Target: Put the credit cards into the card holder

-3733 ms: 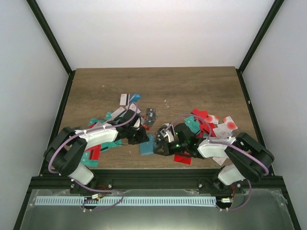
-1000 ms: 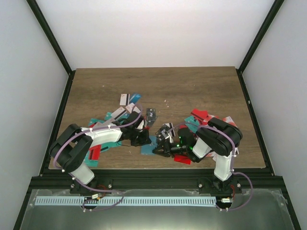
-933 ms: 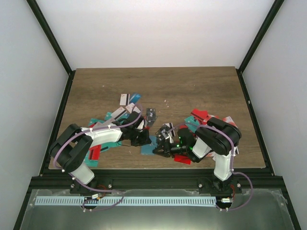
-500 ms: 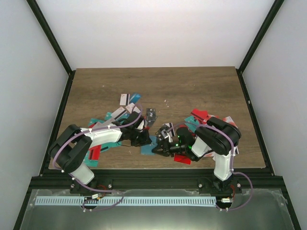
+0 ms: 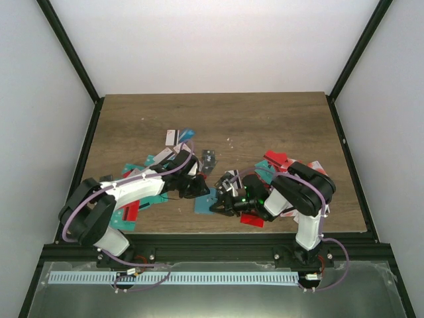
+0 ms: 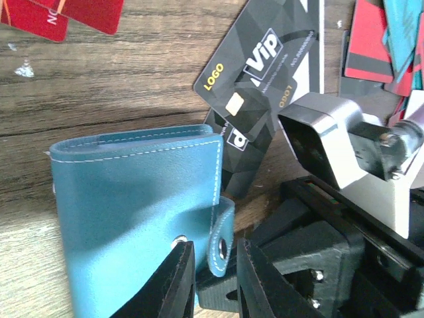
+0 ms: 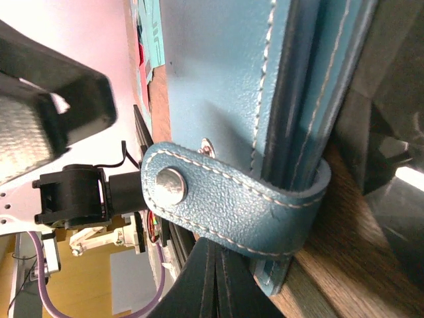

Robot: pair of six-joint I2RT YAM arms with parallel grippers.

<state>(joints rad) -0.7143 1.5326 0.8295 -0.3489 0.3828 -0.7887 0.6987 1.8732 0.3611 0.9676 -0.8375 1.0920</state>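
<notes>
Left fingers (image 6: 173, 286) newly apart astride clasp tab (image 6: 220, 242) of card holder (image 6: 132, 212); right fingers (image 7: 230, 291) shut; wooden table (image 5: 265, 119), white walls (image 5: 212, 40).

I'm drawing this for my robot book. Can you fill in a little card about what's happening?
Card holder: teal-blue, folded, lying on the wooden table
Left hand: open, one finger each side of the clasp tab
Right hand: shut, at the holder's tab edge
Black VIP card: beside the holder
Loose cards: red, teal, white, scattered
</notes>
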